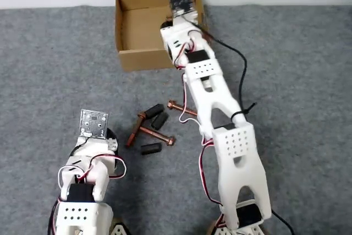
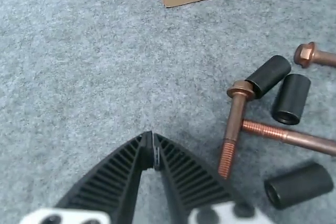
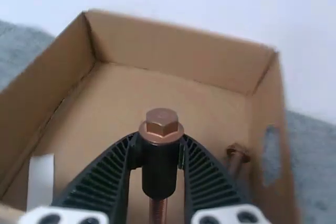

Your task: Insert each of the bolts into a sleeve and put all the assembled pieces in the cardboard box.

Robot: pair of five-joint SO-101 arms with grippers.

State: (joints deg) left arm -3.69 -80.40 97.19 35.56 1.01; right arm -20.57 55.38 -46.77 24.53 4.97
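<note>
My right gripper (image 3: 159, 142) is shut on a black sleeve (image 3: 159, 169) with a copper bolt (image 3: 161, 123) through it, held upright over the inside of the cardboard box (image 3: 173, 51). A second bolt head (image 3: 239, 153) lies in the box by its side wall. On the carpet lie three loose bolts (image 2: 233, 129) (image 2: 289, 136) (image 2: 313, 55) and three black sleeves (image 2: 269, 75) (image 2: 291, 99) (image 2: 299, 184). My left gripper (image 2: 153, 148) is shut and holds nothing; it hovers over bare carpet beside the pile. The right arm (image 1: 206, 81) stretches to the box (image 1: 143, 59).
Grey carpet covers the table. The loose parts (image 1: 154, 130) lie between the two arms, just in front of the box. A white wall runs behind the box. A black cable (image 1: 242, 70) trails beside the right arm.
</note>
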